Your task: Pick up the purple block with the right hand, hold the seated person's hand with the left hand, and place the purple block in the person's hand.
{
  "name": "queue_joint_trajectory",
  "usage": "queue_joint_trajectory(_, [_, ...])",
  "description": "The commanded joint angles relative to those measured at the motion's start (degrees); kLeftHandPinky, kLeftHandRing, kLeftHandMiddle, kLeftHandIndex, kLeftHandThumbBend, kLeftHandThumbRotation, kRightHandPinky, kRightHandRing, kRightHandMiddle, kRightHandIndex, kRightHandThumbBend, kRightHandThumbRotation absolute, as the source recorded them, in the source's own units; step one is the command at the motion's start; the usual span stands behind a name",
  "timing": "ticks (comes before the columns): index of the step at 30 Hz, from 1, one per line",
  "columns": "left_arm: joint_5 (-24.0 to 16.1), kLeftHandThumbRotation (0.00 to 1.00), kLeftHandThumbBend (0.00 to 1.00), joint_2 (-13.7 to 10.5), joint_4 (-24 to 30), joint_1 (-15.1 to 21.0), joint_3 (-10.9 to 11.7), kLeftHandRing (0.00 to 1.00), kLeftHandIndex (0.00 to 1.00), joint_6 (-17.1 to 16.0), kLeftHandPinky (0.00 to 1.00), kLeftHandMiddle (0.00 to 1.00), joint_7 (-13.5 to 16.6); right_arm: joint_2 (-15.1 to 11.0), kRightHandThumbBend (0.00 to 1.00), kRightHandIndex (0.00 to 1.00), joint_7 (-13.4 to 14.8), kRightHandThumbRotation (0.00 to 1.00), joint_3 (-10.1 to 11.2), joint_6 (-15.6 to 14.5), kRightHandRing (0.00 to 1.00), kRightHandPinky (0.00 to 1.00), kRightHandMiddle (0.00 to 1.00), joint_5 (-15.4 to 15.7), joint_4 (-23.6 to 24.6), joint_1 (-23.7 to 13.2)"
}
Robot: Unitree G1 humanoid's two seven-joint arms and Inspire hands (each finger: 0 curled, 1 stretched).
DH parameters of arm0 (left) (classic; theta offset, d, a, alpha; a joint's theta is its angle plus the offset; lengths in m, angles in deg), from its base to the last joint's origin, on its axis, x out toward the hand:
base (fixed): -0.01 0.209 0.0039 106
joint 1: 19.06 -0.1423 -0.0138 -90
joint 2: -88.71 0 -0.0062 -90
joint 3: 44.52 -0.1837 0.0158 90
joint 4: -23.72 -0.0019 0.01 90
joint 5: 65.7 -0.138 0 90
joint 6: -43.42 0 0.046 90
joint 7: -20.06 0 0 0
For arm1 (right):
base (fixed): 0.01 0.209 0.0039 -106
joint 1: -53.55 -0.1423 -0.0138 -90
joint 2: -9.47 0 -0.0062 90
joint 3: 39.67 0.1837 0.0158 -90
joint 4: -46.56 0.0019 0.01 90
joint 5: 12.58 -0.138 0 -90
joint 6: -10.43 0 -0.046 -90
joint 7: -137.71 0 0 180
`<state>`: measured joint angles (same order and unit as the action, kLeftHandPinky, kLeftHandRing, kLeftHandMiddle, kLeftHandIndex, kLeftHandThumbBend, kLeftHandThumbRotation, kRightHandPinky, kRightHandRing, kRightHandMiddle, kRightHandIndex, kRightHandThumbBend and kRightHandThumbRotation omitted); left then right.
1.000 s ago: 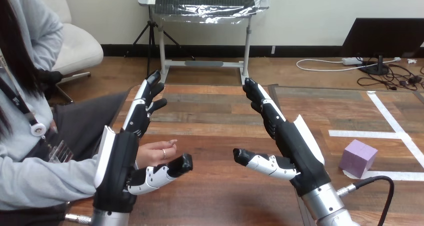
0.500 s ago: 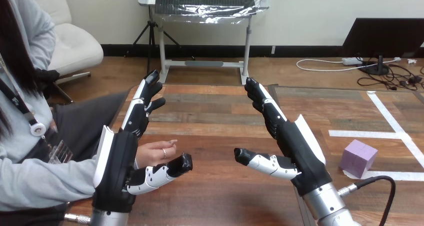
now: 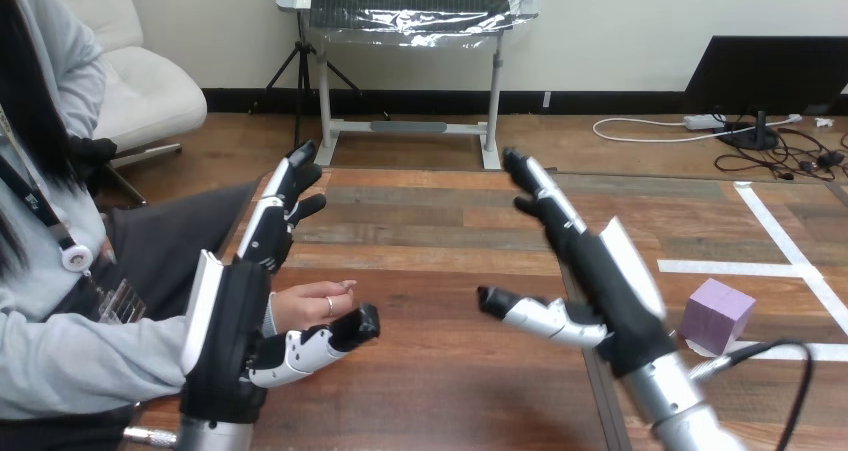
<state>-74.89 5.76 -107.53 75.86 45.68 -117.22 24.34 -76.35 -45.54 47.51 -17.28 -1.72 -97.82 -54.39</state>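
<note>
The purple block [image 3: 715, 315] sat on the desk [image 3: 430, 233] at the lower right, just right of the open, empty right hand [image 3: 608, 286]. The left hand [image 3: 238, 316], open too, stood beside the person's hand [image 3: 305, 304].

The pale purple block [image 3: 715, 315] sits on the table's [image 3: 430, 271] right side, well apart from the person's hand [image 3: 310, 304].

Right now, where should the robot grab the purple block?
Probably pinch two opposite flat sides of the purple block, coming down from above: it sits flat on the table with its top and sides free, just right of the open right robot hand.
</note>
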Motion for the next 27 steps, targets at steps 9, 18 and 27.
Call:
queue_joint_trajectory(9, [1.06,0.68,1.00,0.04,-1.12,2.52,1.04,0.93,0.94,-1.35,0.85,0.96,-0.42,-5.41,1.00,0.98,3.60,0.60,3.29,-3.64,0.97,0.91,0.97,0.87,5.37,-8.17])
queue_joint_trajectory(18, [1.44,0.67,1.00,-0.22,-1.62,2.50,1.11,0.93,0.94,-1.60,0.85,0.96,-0.92,-8.57,1.00,0.98,5.26,0.58,4.21,-8.29,0.98,0.91,0.97,3.06,11.65,-8.73])
queue_joint_trajectory(27, [2.66,0.65,1.00,-0.23,-1.11,2.17,0.92,0.94,0.94,-1.16,0.86,0.96,-2.11,-11.82,1.00,0.97,5.30,0.56,4.74,-11.60,0.97,0.90,0.97,4.08,14.03,-9.62])
